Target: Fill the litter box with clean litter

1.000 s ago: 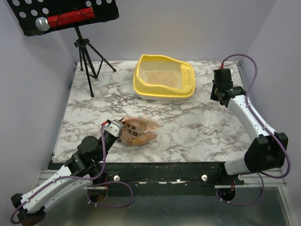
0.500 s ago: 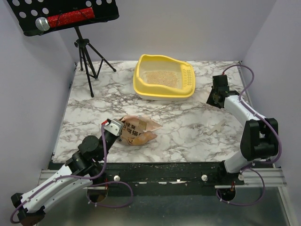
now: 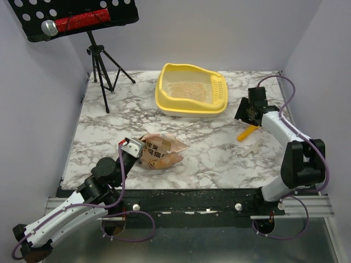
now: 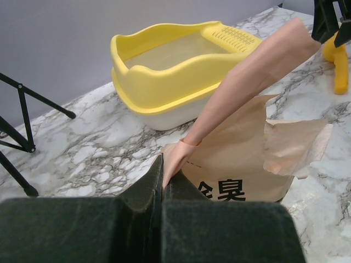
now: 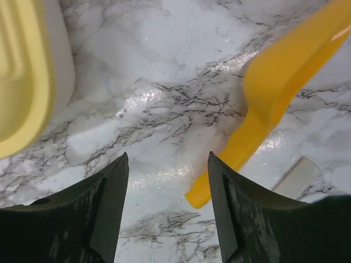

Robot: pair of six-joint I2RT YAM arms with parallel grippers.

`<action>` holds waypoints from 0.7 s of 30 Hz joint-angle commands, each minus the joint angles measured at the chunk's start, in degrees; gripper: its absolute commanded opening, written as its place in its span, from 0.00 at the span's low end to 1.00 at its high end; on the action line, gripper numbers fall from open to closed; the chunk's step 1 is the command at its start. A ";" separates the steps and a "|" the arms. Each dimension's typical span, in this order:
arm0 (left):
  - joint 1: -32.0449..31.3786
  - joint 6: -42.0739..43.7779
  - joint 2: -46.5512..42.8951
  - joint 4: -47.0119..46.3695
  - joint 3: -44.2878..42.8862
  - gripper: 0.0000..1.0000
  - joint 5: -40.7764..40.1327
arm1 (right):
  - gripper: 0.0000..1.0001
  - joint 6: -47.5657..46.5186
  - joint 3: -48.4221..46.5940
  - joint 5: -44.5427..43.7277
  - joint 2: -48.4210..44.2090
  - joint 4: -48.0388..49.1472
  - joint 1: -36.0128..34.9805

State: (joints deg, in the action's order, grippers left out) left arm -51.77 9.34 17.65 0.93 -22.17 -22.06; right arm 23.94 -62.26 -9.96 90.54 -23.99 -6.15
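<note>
The left jaws were pressed together, pinching an edge of the tan bag [image 4: 241, 159] lying on the worktop [image 3: 109, 131] in front of the litter box [image 3: 162, 99]. The right jaws stood spread, gripping nothing, beside the loose scoop [image 3: 247, 133], right of the box. Clean litter [image 3: 189, 89] lay inside it.

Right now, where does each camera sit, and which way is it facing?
Top: above and behind the bases, looking down on the table; left arm, right arm, box, bag.
Left wrist: low by the bag, facing the box; left end effector pinching the bag.
Right wrist: facing down at the table; right end effector open, scoop beyond.
Shared: box and scoop appear in all three.
</note>
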 commanded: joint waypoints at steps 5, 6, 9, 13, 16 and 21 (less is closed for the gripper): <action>0.26 -0.12 -1.04 -4.71 -3.14 0.00 -3.33 | 0.68 -9.42 -0.15 11.50 -12.75 2.27 -8.68; 0.26 -0.12 -1.39 -4.71 -3.23 0.00 -3.60 | 0.68 -10.49 0.47 14.41 -13.98 3.24 -10.27; 0.26 0.24 -2.79 -4.97 -3.05 0.00 -5.87 | 0.68 -13.83 2.75 25.48 -16.36 6.49 -13.52; 0.26 0.50 -4.55 -6.03 -2.52 0.00 -10.45 | 0.68 -18.74 5.39 33.67 -16.36 9.04 -17.22; 0.35 -0.02 -4.47 -5.94 -2.96 0.00 -13.17 | 0.68 -23.32 8.72 39.91 -16.89 13.25 -19.94; 0.44 -0.82 -4.20 -5.41 -3.40 0.00 -15.90 | 0.69 -31.76 15.58 48.62 -20.58 23.36 -23.64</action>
State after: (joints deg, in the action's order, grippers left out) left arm -51.79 8.93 14.83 2.42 -22.17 -30.33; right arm 0.80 -50.43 27.57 73.17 -9.65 -27.44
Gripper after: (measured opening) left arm 0.018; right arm 0.689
